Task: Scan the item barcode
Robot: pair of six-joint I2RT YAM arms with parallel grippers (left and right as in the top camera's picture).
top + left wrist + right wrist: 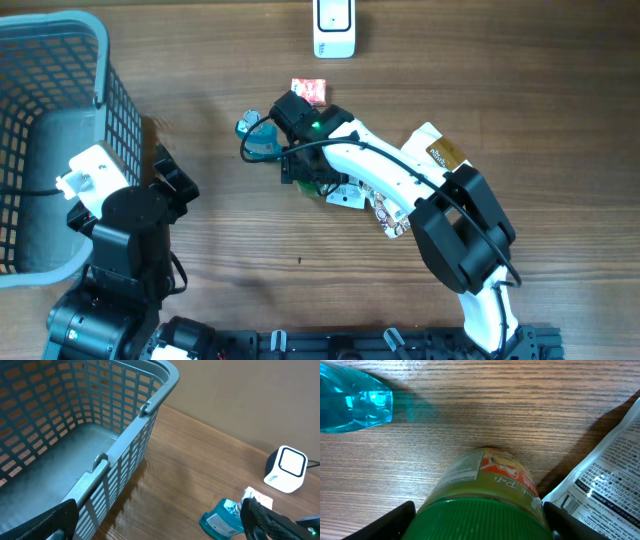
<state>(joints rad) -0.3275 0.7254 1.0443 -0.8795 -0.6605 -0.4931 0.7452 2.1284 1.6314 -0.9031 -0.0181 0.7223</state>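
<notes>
My right pincer (479,519) straddles the green-lidded, yellow-and-red-labelled jar (490,480) standing on the wooden table (470,405), grip not yet certain, I cannot tell, so carrying it to the white box-shaped scanner (334,28) is all ahead.

Right wrist camera: a green-lidded jar between my fingers

I see a jar (485,472) on the wooden table (520,405), its ribbed green lid (480,520) nearest the lens and a red, yellow and white label (495,467) around its side. My right gripper (480,521) straddles the lid with a black finger (390,522) close against each side, though I can't tell whether they press on it. Up and left of the jar, apart from it, lies a clear blue bottle (352,402). Just right of the jar is a white printed packet (605,485), barcode showing.
</notes>
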